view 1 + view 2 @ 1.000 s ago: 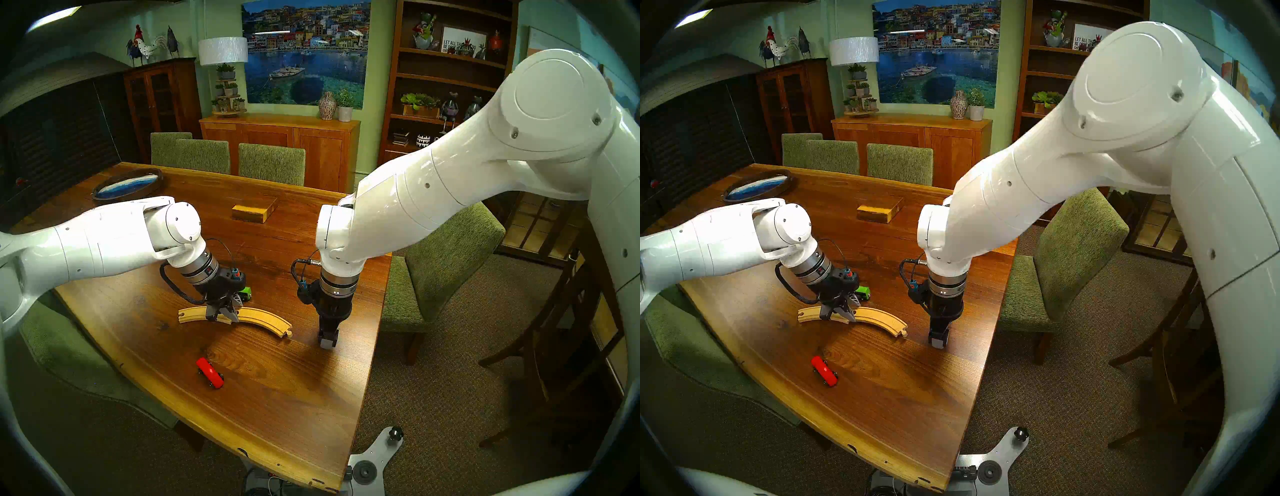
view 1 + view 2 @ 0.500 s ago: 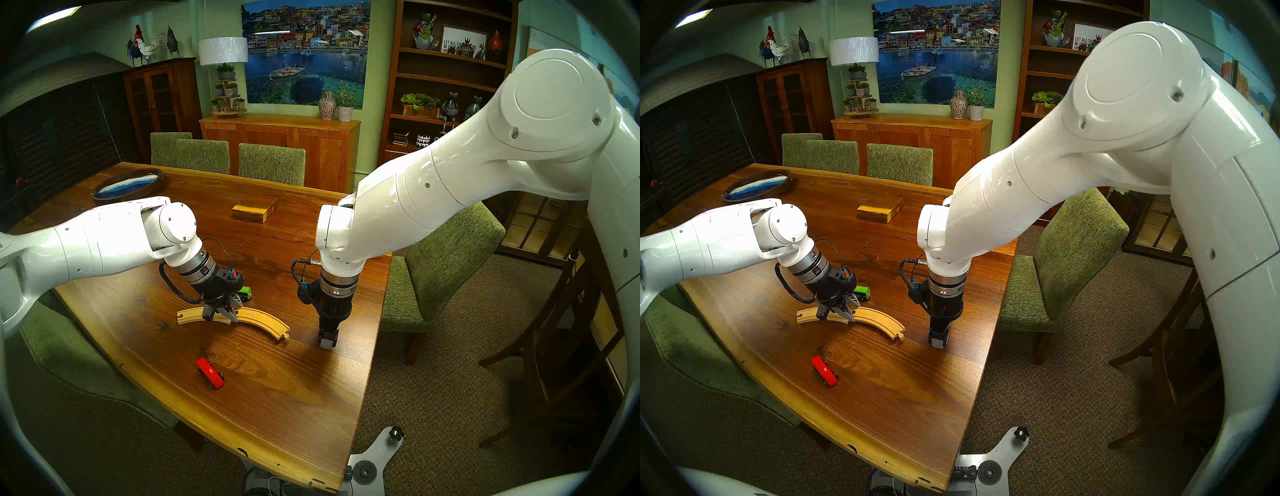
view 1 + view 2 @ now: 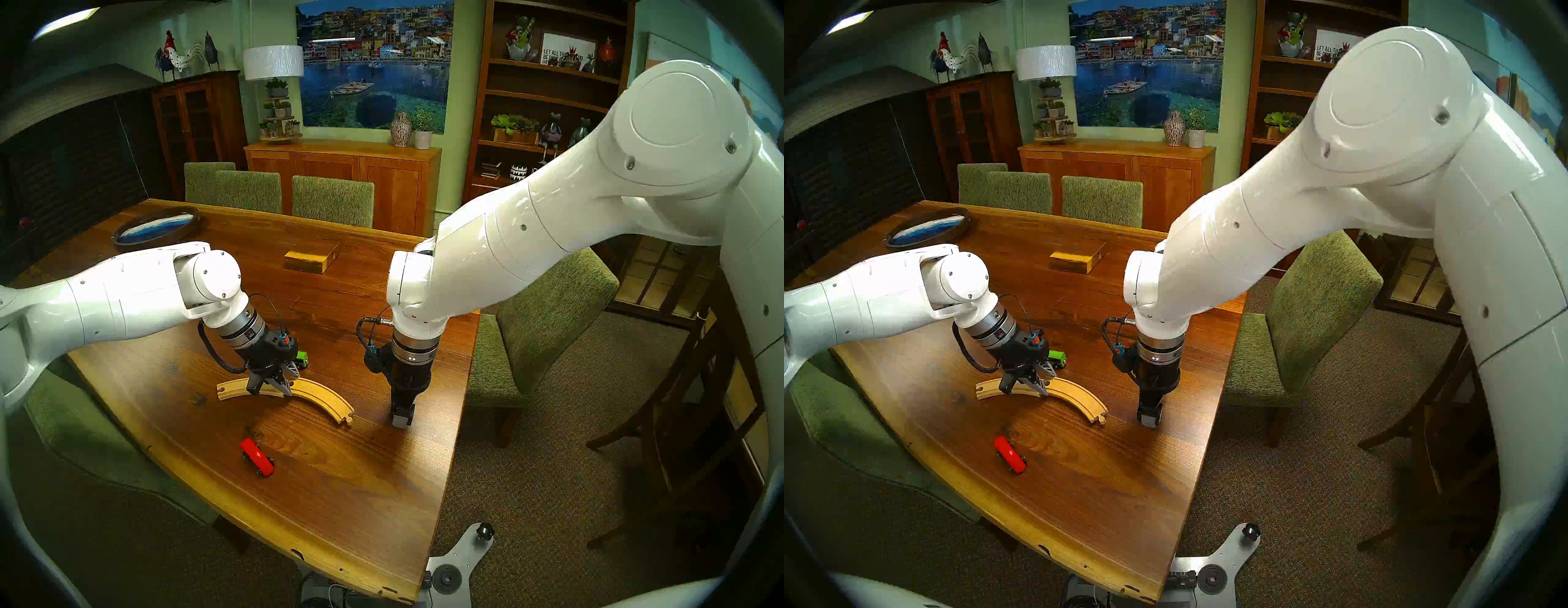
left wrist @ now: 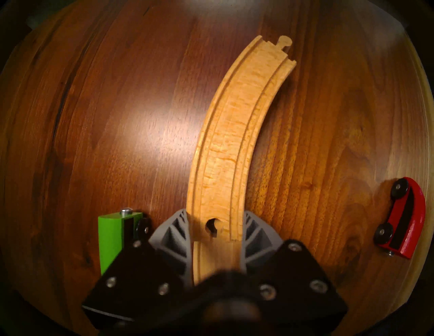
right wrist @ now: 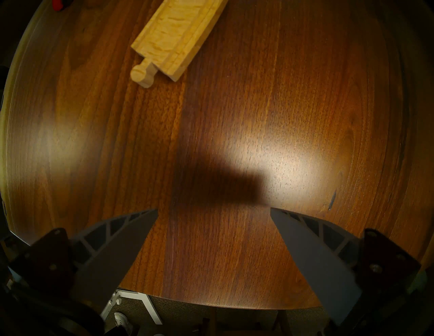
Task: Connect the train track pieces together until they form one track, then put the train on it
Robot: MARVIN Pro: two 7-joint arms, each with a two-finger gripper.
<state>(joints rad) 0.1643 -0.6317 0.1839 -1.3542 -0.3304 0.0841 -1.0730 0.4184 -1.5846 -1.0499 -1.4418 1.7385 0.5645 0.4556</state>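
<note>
left gripper (image 4: 217, 228) jaws narrowed on track (image 3: 316, 392), gray fingers (image 4: 173, 232) pressing both sides at seam where 2 train track pieces meet. right gripper (image 3: 401, 418) jaws spread wide, empty, just above bare desk (image 3: 360, 488), near desk's right edge, apart from track's peg end. green car (image 3: 302, 358) just behind left gripper. red car (image 3: 256, 457) alone on desk, near front edge. open desk between red car and right gripper.
</note>
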